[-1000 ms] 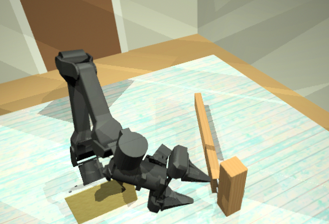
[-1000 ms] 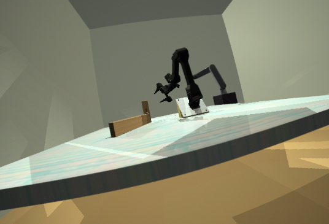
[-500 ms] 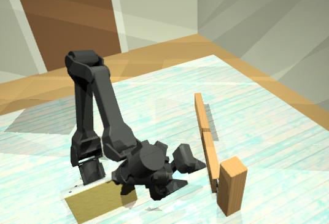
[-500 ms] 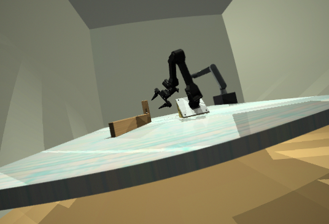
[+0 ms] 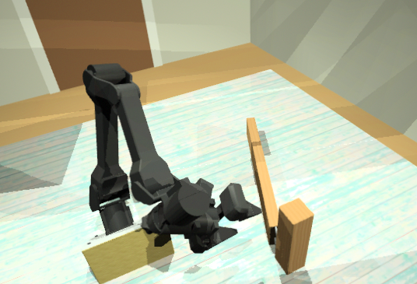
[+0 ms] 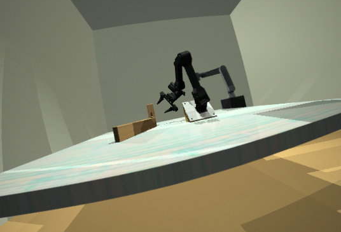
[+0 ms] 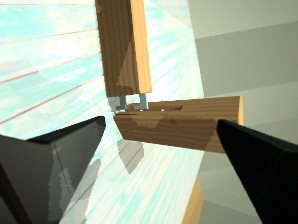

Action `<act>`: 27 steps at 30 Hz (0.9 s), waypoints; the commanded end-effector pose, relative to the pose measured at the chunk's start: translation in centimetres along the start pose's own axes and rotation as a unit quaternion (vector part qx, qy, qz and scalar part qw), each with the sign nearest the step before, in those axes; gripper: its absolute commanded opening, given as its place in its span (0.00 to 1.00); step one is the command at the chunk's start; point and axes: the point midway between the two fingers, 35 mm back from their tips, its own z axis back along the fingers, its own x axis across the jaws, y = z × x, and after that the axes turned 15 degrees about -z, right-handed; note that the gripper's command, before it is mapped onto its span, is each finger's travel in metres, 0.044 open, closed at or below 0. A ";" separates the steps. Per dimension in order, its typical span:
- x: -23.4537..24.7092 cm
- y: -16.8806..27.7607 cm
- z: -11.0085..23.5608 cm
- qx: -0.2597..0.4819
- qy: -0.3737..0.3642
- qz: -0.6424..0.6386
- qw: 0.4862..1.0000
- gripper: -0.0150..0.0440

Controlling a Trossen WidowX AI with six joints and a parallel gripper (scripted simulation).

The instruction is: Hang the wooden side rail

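The wooden side rail (image 5: 261,167) (image 6: 133,128) (image 7: 120,50) lies on edge on the table, its far end resting on the table top. Its near end stops just short of the upright headboard post (image 5: 294,236) (image 6: 150,110) (image 7: 190,127). In the wrist view, two steel hooks (image 7: 132,102) at the rail's end are just short of the post's slot; the pins are hidden. My gripper (image 5: 243,222) (image 6: 162,107) (image 7: 160,122) is open and empty. It hovers low, just left of the rail's hooked end and apart from it, with the fingers pointing at the joint.
The arm's base stands on an olive plate (image 5: 117,255) (image 6: 191,113) at the front left. A second dark arm (image 6: 227,79) on a black box (image 6: 233,102) stands far behind the table. The table top carries on in front of the post.
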 end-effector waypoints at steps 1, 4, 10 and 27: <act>0.0 -0.1 -0.7 0.036 -0.012 -0.070 0.997 1.00; 0.0 -0.3 -1.5 0.087 -0.013 -0.167 0.982 1.00; 0.0 -0.9 -2.7 0.180 0.027 -0.344 0.921 1.00; -0.5 -5.4 -3.6 0.214 0.332 -0.690 0.607 1.00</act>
